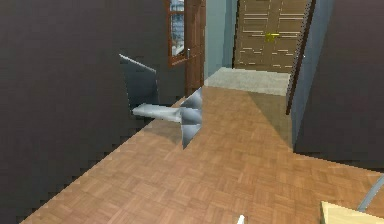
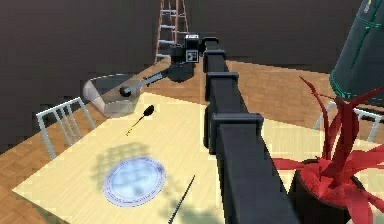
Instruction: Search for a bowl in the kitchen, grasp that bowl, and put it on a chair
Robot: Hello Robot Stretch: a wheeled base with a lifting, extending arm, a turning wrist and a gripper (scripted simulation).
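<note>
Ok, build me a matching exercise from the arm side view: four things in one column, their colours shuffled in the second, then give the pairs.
Things
1. plate
2. plant
3. chair
4. bowl

Colours
A. grey
B. red
C. blue and white
D. plain white

Pairs: 1-C, 2-B, 3-D, 4-A
</note>
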